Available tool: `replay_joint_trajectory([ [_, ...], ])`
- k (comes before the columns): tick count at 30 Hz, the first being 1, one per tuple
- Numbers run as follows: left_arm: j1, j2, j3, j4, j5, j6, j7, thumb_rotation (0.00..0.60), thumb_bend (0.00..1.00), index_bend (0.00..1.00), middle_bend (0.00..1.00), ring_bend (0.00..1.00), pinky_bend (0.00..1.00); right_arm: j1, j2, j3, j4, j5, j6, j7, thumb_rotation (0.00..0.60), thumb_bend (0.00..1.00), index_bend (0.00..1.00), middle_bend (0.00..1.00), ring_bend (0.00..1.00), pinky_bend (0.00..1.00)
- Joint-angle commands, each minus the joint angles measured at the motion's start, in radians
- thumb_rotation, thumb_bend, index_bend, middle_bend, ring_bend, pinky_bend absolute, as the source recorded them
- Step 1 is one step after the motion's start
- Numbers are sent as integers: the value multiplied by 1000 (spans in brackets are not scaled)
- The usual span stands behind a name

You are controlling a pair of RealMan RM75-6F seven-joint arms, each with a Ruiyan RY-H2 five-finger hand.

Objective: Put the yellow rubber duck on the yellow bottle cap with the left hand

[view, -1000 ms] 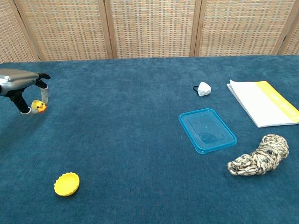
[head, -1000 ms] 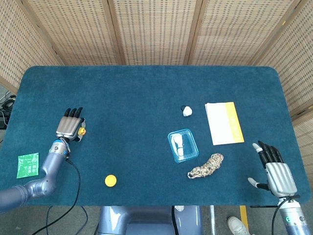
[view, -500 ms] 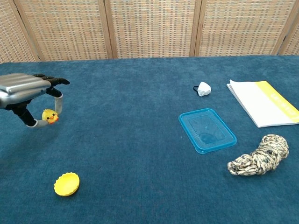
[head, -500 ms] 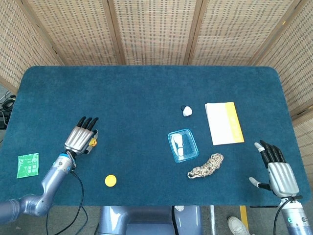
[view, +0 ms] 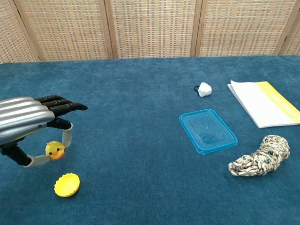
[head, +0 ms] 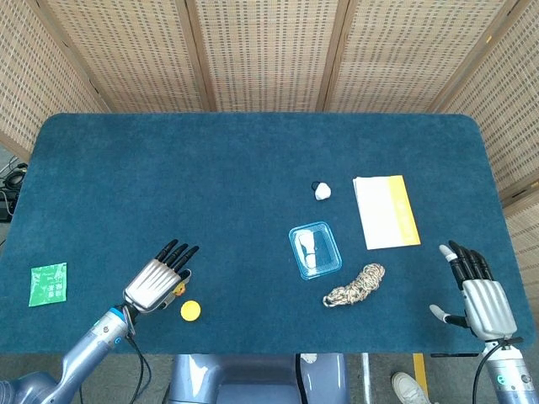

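Pinching the yellow rubber duck [view: 55,150] in left hand [view: 29,123] fingers [view: 67,136], above yellow bottle cap [view: 66,184].

A dark blue carpeted surface [head: 236,168] carries several things. At 7 o'clock lies a yellow bottle cap [head: 190,310], open side up in the chest view. At 9 o'clock sits a green packet [head: 48,284]. Just right of centre is a blue plastic lid [head: 315,250], with a white clip [head: 322,191] toward 1 o'clock, a yellow-edged booklet [head: 386,211] at 3 o'clock, and a rope bundle [head: 354,285] at 5 o'clock.
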Motion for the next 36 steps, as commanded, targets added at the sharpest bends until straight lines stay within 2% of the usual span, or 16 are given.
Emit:
replay_joint_trajectory([
  [1, 14, 0, 16, -18, 30, 1, 18, 600, 334, 484, 0, 0, 0, 0, 0, 0, -1, -1, 1, 1, 600, 0, 0, 0, 0, 0],
  [11, 25, -21, 26, -16, 54, -33, 62, 600, 333, 482, 0, 0, 0, -2, 5, 3, -2, 2, 5, 11, 600, 0, 0, 0, 0, 0],
  [23, 32, -71, 11, 10, 38, -84, 105, 600, 333, 465, 0, 0, 0, -3, 8, 5, -1, 2, 7, 22, 600, 0, 0, 0, 0, 0],
  [31, 36, -85, 7, 15, 33, -108, 121, 600, 327, 380, 0, 0, 0, -4, 9, 6, -2, 1, 11, 27, 600, 0, 0, 0, 0, 0],
  [36, 36, -69, 2, -3, 2, -127, 146, 600, 317, 203, 0, 0, 0, -4, 9, 6, -1, 0, 10, 28, 600, 0, 0, 0, 0, 0],
])
